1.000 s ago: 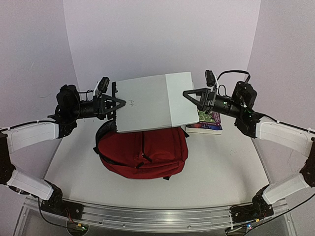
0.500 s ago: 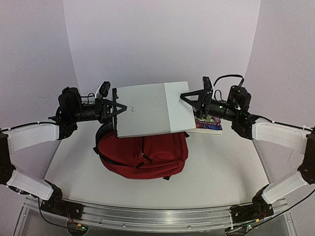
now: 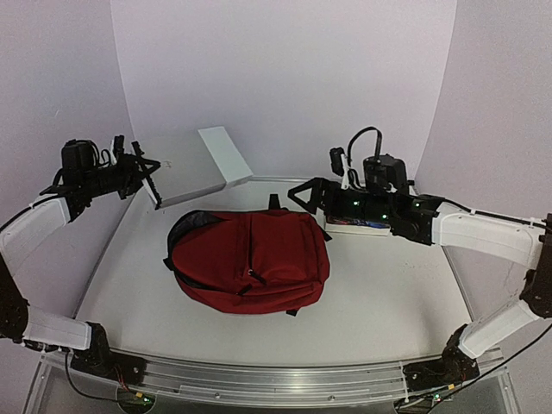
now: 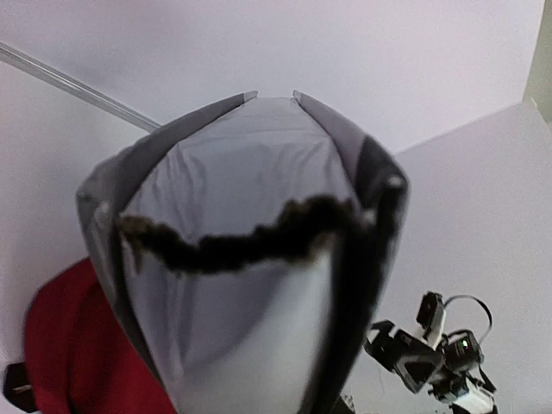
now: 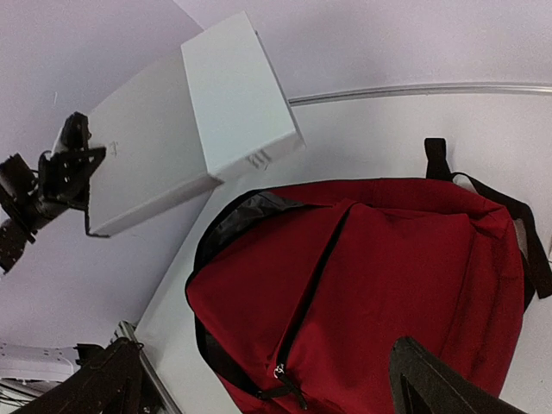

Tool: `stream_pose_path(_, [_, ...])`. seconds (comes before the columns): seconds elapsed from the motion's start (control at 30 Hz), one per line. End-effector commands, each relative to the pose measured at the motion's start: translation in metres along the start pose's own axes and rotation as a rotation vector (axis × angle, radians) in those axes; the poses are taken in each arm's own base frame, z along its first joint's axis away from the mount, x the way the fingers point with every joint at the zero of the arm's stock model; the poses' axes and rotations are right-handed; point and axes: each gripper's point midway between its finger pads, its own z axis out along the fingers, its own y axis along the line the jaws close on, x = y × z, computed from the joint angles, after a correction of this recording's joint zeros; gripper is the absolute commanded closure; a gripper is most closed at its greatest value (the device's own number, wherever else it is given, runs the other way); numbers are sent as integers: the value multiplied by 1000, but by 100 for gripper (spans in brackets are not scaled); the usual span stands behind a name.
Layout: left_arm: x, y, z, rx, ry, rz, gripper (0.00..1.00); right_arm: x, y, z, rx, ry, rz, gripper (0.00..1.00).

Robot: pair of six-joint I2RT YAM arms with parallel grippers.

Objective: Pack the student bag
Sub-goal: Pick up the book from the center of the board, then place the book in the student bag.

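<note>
Only the top view shows a colourful paperback point(image 3: 366, 226), lying at 2 o'clock under the right arm. A zipper pull point(image 5: 278, 373) is made out in the right wrist view and the top view. The student bag point(image 3: 250, 259) is laid flat at the centre of the table point(image 3: 388, 293). The left gripper point(image 3: 148, 171) is raised at 10 o'clock and clamped on the edge of a white book point(image 3: 203, 159), which is held tilted in the air. The right gripper point(image 3: 304, 195) is held high by the bag's 1 o'clock corner, jaws spread wide, with nothing held. The table is enclosed by pale lilac walls point(image 3: 285, 78).
</note>
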Motion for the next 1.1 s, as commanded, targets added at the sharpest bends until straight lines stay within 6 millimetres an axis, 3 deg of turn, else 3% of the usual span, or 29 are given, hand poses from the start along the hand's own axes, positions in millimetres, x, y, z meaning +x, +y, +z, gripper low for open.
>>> stream_pose_path(0.0, [-53, 6, -48, -69, -189, 1, 83, 19, 22, 32, 109, 37, -180, 3])
stream_pose_path(0.17, [-60, 34, -60, -99, -219, -92, 85, 91, 70, 90, 135, 190, -364, 4])
stream_pose_path(0.23, [-58, 35, -62, -105, -228, -88, 85, 113, 88, 111, 113, 219, -402, 6])
stream_pose_path(0.3, [-56, 34, -67, -126, -238, -68, 85, 138, 94, 135, 101, 258, -431, 8])
stream_pose_path(0.4, [-51, 32, -75, -166, -246, -39, 84, 156, 108, 163, 79, 270, -478, 10])
stream_pose_path(0.63, [-36, 32, -82, -208, -214, -27, 84, 182, 90, 205, 133, 306, -588, 12])
stream_pose_path(0.77, [-32, 32, -82, -207, -196, -32, 84, 200, 72, 219, 170, 344, -637, 17])
stream_pose_path(0.9, [-29, 30, -83, -210, -183, -28, 84, 211, 69, 228, 157, 366, -670, 21])
stream_pose_path(0.97, [-28, 30, -84, -218, -177, -26, 84, 215, 71, 233, 137, 373, -685, 25])
stream_pose_path(1.07, [-25, 31, -85, -229, -167, -24, 84, 219, 76, 238, 104, 379, -703, 41])
